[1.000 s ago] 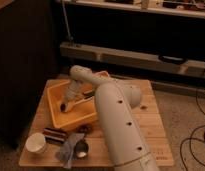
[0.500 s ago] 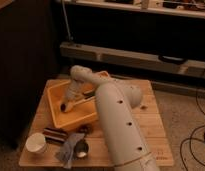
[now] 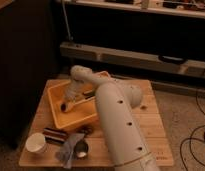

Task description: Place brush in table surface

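Note:
My arm reaches from the lower right over the wooden table surface (image 3: pixel 155 126) into the yellow bin (image 3: pixel 55 95) on its left half. The gripper (image 3: pixel 69 101) hangs low inside the bin, near its left wall. It is shut on the brush (image 3: pixel 64 105): a long pale handle runs to the right from the gripper, and the small dark head is just above the bin floor.
A dark oblong item (image 3: pixel 89 93) lies at the back of the bin. In front of the bin stand a white cup (image 3: pixel 36 143), a dark can (image 3: pixel 54 136), a grey cloth (image 3: pixel 67 150) and a small round metal piece (image 3: pixel 82 148). A dark shelf unit stands behind the table.

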